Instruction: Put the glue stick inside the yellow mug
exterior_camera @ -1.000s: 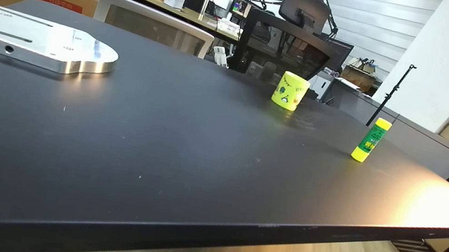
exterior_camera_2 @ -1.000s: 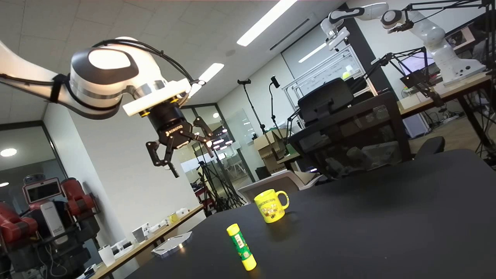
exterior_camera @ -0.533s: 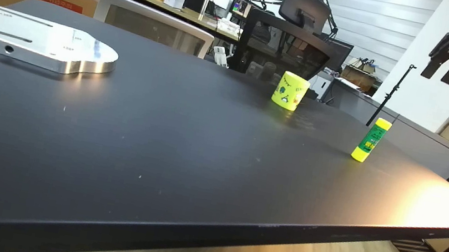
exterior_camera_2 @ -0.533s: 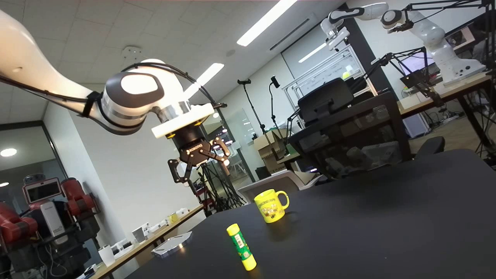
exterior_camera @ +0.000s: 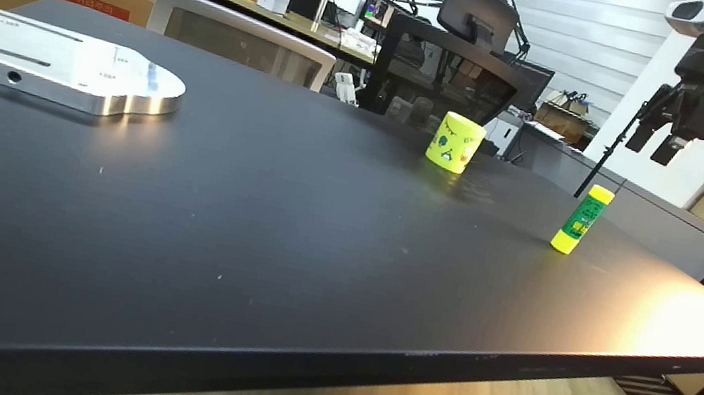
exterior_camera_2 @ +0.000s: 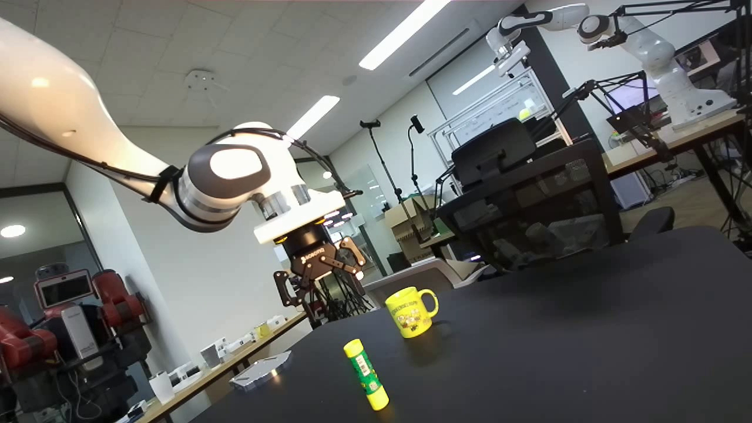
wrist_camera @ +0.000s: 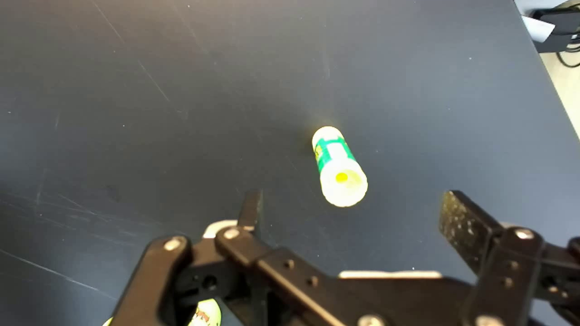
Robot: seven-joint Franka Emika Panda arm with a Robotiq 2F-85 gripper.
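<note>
The glue stick (exterior_camera: 582, 220) is a slim cylinder with yellow ends and a green label, standing upright on the dark table (exterior_camera: 282, 265); it also shows in an exterior view (exterior_camera_2: 366, 375). The yellow mug (exterior_camera: 455, 143) stands upright apart from it; its handle shows in an exterior view (exterior_camera_2: 409, 312). My gripper (exterior_camera: 650, 151) is open and empty, in the air above the table and above the glue stick's height. In the wrist view, the glue stick (wrist_camera: 336, 151) lies just ahead of the gap between the fingertips (wrist_camera: 352, 204). There, the mug (wrist_camera: 208, 313) is mostly hidden behind the gripper linkage.
A flat silver metal plate (exterior_camera: 50, 61) lies on the table, also in an exterior view (exterior_camera_2: 260, 371). Chairs (exterior_camera_2: 534, 200) stand behind the table. The table edge (wrist_camera: 546, 74) shows at the right of the wrist view.
My gripper has come down, moving left in an exterior view and right in an exterior view. It has stayed open. The glue stick and the mug have not moved.
</note>
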